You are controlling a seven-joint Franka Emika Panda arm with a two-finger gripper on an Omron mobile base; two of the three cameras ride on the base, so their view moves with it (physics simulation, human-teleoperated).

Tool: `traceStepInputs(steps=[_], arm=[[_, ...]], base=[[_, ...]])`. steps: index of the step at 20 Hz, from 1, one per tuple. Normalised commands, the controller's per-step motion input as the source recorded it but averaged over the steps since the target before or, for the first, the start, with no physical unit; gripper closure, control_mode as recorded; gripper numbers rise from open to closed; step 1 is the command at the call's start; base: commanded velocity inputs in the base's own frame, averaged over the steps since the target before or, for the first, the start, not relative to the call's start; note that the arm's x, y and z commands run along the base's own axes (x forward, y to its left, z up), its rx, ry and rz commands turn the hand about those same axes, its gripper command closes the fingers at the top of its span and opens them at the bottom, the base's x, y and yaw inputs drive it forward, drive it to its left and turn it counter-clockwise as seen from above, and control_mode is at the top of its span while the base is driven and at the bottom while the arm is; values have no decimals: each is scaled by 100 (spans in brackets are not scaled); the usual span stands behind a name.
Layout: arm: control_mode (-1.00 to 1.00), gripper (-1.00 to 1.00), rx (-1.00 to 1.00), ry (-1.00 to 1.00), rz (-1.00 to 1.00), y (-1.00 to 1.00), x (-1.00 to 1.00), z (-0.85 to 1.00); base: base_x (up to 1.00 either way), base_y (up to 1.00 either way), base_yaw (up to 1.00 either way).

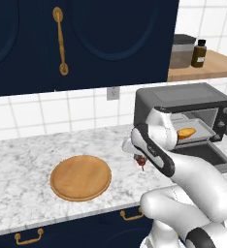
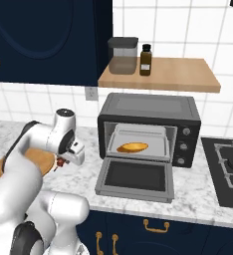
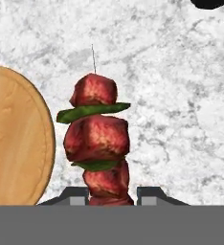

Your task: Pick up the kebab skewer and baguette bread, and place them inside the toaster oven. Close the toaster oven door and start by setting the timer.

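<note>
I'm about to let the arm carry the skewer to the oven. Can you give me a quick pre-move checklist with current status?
1. Hand shut on the kebab skewer: ok.
2. Skewer lifted off the counter: ok.
3. Toaster oven door down and open: ok.
4. Baguette bread already on the tray: ok.
5. Free tray space beside the bread: ok.
6. Grip firm enough for the swing: cannot tell.

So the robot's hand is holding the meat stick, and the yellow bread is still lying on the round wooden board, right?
Not quite. The hand does hold the meat stick, but the bread isn't on the wooden board. The right base view shows it lying on the tray inside the open toaster oven.
</note>
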Motion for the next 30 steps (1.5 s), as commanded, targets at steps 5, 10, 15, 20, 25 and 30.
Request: traceStepInputs(steps=[5, 10, 15, 20, 25, 30], arm=[[-100, 100, 5, 0, -41, -64, 0, 26], [-100, 100, 8, 0, -41, -65, 0, 29], [-100, 100, 7, -1, -41, -61, 0, 22], [-100, 100, 6, -4, -40, -57, 0, 9], [-100, 100, 4, -4, -34, -69, 4, 15], [-100, 100, 2, -2, -15, -73, 6, 24]], base=[[0, 0, 0], [0, 0, 0], [0, 0, 0], [0, 0, 0], [0, 0, 0], [0, 0, 0]])
